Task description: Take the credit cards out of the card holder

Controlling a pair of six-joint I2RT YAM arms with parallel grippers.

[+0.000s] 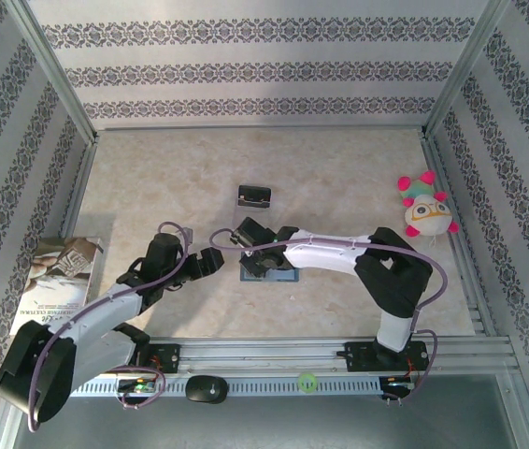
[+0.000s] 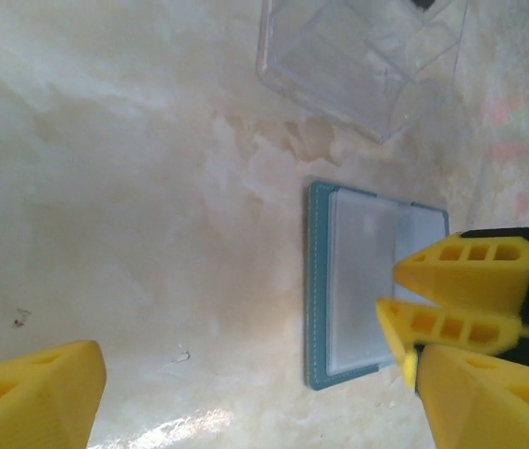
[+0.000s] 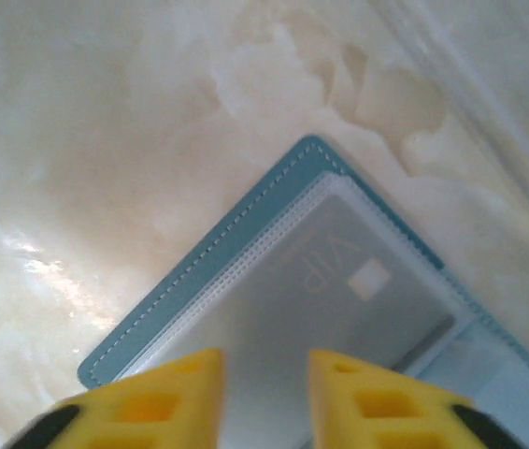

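Hovering over the open teal-blue rectangular card holder [image 3: 199,281], the right gripper [image 3: 266,374] is slightly parted. The left gripper [image 2: 260,369] gapes wide beside it.

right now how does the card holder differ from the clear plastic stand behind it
Colour: the card holder is opaque teal-blue; the clear plastic stand is see-through with a black piece.
Pose: the card holder lies open and flat; the stand stands upright.
Contact: the right gripper is over the card holder; the stand sits alone farther back.
Both rest on the table.
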